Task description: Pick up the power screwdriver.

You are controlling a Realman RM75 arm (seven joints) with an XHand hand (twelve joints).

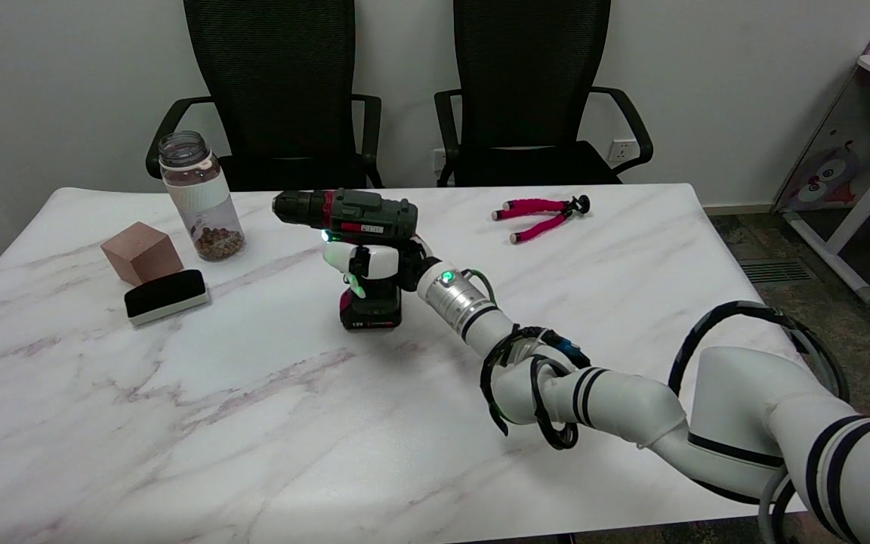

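right hand (369, 261) wrapped round handle of power screwdriver (352, 219) | stood upright, table (254, 423) centre, battery base apparently down | risk judged: top-heavy, could twist if grip loose

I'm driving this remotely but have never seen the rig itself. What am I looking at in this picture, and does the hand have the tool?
This is one camera above the table's near side, looking down and across the marble table. The white arm entering from lower right is the robot's right arm; its right hand is wrapped around the handle of the power screwdriver, which stands upright with its battery base apparently on the table. Also on the table: a jar with brown contents, a wooden cube, a black eraser and a pink mini tripod. Two office chairs stand behind.
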